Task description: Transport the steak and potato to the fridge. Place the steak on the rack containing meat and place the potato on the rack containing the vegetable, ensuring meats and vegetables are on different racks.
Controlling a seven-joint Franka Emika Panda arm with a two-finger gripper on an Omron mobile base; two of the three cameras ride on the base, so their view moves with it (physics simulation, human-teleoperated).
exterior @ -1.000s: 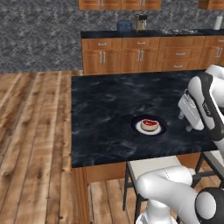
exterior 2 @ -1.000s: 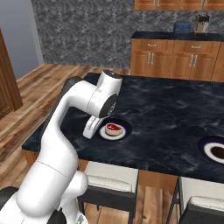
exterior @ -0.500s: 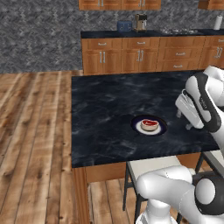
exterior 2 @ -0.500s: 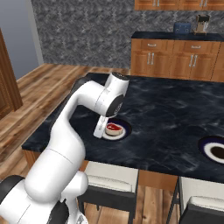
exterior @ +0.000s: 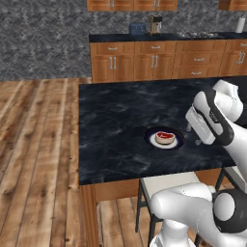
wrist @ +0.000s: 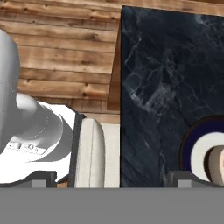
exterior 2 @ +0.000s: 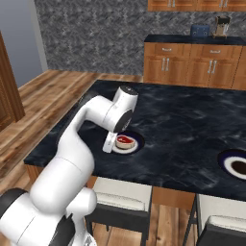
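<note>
The steak (exterior: 165, 137) (exterior 2: 124, 140), a red slab with a pale rim, lies on a dark-rimmed white plate (exterior: 152, 142) (exterior 2: 138, 143) on the black island counter. My gripper (exterior: 194, 136) (exterior 2: 108, 146) hangs just beside that plate, toward the counter's near edge, open and empty, pointing down. In the hand view my gripper (wrist: 116, 179) has its tips wide apart, and the plate (wrist: 189, 146) sits off to the lower right. A brown lump, the potato (exterior 2: 239, 166), rests on a second plate (exterior 2: 225, 158) at the right edge. The fridge is out of view.
White stools (exterior 2: 120, 192) (exterior: 169, 182) stand under the counter's near edge. Wooden cabinets (exterior: 154, 60) with a toaster and a coffee machine line the far wall. Wood floor (exterior: 38, 144) lies to the left. A wooden panel (exterior 2: 6, 91) stands far left.
The arm has swung a little closer to the steak's plate, bringing the hand beside it. The jaws stayed open. Steak and plates have not moved.
</note>
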